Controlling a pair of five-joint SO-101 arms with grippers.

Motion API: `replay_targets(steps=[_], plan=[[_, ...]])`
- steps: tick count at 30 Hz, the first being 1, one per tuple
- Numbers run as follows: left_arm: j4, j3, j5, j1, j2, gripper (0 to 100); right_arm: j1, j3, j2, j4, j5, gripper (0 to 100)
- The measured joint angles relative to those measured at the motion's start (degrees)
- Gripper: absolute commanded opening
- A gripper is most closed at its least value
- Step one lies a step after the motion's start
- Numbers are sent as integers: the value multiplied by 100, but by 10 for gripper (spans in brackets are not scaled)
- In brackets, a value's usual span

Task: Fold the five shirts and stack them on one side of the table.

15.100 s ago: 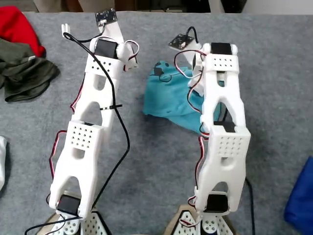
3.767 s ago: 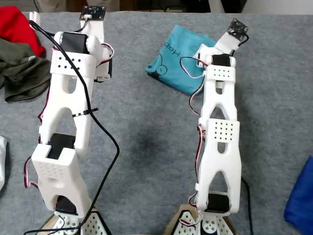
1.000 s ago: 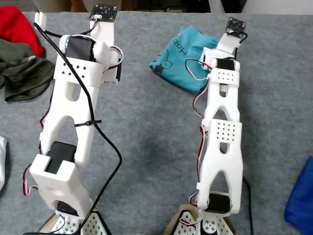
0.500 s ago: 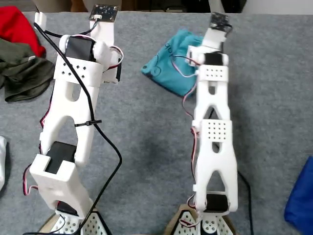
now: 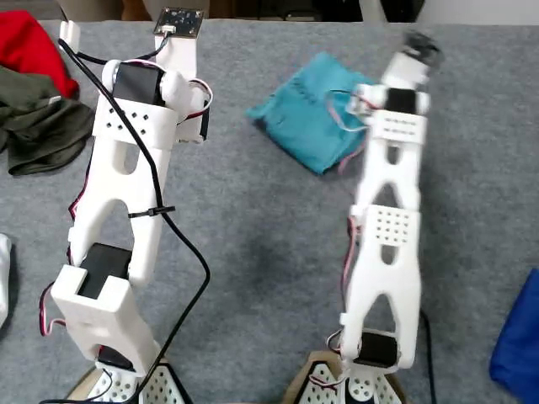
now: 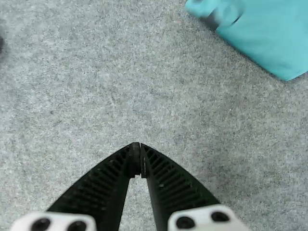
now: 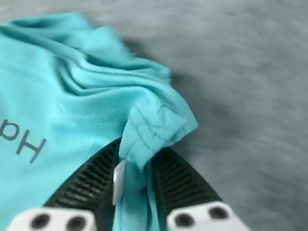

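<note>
Because the teal shirt (image 7: 72,96) is soft and light (it bunches up and will not keep a shape), I think a small pinch at an edge is enough to lift it. My right gripper (image 7: 139,154) is squeezed on a wrinkled fold at its corner. The shirt lies on the gray table (image 5: 253,252), near the table's far edge. My left gripper (image 6: 136,150) is pressed closed with nothing in it, over bare table. To fold it neatly, I would grab two corners.
</note>
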Motion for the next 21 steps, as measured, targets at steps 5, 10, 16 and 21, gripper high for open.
replay_targets(steps=[5, 10, 16, 21], plan=[[0, 0, 70, 0, 0, 20, 835, 0, 0, 369, -114, 5], [0, 0, 79, 0, 0, 20, 1407, 0, -316, 659, -123, 5], [0, 0, 79, 0, 0, 20, 2347, 0, -958, 941, -123, 5], [0, 0, 105, 0, 0, 20, 3253, 0, -1424, 1389, -88, 5]])
